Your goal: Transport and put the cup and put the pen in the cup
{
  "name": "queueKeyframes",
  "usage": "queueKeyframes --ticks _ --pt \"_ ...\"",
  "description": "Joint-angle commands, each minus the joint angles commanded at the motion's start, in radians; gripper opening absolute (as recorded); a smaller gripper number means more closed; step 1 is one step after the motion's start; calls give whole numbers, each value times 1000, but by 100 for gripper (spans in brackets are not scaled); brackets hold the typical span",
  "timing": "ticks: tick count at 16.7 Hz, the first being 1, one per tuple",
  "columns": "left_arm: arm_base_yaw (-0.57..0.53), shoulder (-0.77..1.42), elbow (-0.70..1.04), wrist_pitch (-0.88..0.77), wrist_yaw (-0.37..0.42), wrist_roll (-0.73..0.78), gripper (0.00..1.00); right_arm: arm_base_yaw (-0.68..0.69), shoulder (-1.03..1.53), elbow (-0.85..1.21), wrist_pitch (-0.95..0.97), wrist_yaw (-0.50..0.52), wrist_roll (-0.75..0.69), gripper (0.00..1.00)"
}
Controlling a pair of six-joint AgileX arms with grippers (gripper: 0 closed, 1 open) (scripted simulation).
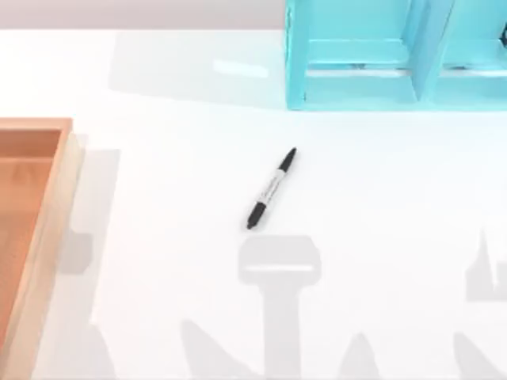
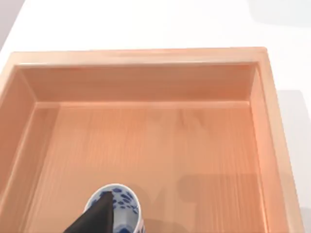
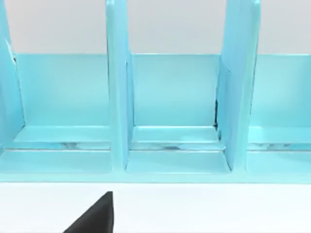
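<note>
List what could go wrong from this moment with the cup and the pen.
1. The cup sits in the wooden tray, beside the left gripper's finger; a poor grip could tip it.
2. Lifted too low, it may catch the tray's wall.
3. The pen lies flat on the table; it could roll when grasped.

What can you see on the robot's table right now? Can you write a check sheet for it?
Surface: white table, with grey shadows on it.
Job's things: the pen lies flat near the table's middle, apart from everything. The cup is seen in the left wrist view over the wooden tray's floor.
Clutter: wooden tray at the table's left edge; blue divided rack at the back right.
Grippers: a dark left finger is at the cup; a dark right finger faces the rack.
Cables: nothing seen.
Surroundings: nothing seen.
</note>
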Motion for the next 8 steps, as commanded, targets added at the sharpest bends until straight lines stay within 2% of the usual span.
queueKeyframes --ticks 8 --pt "82 805 627 -518 -1 90 100 0 0 0 0 0 0 100"
